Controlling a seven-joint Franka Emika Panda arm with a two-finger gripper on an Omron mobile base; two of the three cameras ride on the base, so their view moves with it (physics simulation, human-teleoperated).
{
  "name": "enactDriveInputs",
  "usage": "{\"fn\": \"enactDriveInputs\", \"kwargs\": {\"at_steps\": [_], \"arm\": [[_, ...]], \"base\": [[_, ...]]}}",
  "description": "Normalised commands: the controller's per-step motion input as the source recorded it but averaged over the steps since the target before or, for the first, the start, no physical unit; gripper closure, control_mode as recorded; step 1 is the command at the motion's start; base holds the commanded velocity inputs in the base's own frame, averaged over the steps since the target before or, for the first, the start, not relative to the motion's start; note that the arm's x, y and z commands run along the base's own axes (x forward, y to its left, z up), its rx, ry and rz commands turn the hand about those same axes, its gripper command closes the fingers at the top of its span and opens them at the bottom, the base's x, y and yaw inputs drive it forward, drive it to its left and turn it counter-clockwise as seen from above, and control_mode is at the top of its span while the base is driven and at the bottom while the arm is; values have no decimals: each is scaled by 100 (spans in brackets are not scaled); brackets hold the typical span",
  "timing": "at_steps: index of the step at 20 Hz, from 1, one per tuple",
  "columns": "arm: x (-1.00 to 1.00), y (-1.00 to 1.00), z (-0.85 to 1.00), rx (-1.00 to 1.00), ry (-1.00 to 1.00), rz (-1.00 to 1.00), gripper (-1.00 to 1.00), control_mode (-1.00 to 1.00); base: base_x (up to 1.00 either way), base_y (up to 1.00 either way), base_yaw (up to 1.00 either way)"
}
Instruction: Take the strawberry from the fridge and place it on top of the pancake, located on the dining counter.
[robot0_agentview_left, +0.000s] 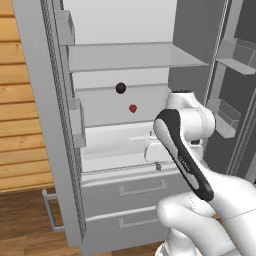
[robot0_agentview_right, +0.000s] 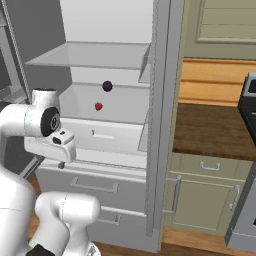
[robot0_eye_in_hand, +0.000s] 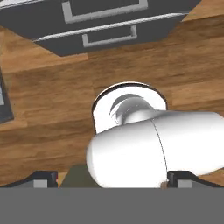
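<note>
The gripper (robot0_eye_in_hand: 112, 177) is held wide open and empty before the fridge (robot0_agentview_left: 60, 150); inside it, one strawberry (robot0_agentview_left: 133, 108) is seen just below one dark fruit (robot0_agentview_left: 120, 88).

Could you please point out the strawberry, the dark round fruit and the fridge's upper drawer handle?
strawberry (robot0_agentview_left: 133, 108), left base view, its red middle.
dark round fruit (robot0_agentview_left: 120, 88), left base view, its centre.
upper drawer handle (robot0_agentview_left: 142, 188), left base view, mid-bar.

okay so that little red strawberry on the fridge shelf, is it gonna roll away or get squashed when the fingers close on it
The strawberry looks small and roundish on a smooth pale shelf, so a nudge would probably roll it. It sits alone, apart from the dark fruit, so nothing would stop it. Being so small, it is probably light and easily bruised.
</note>
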Motion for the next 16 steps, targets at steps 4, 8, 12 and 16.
{"fn": "enactDriveInputs", "kwargs": {"at_steps": [4,8,12,16], "arm": [[-53,-67,-11,-29,-23,14,-100,-100],[-38,-48,0,4,-7,4,-100,-100],[0,-62,-1,16,0,0,-100,-100],[0,-14,0,1,0,0,-100,-100]], "base": [[0,0,0],[0,0,0],[0,0,0],[0,0,0]]}}
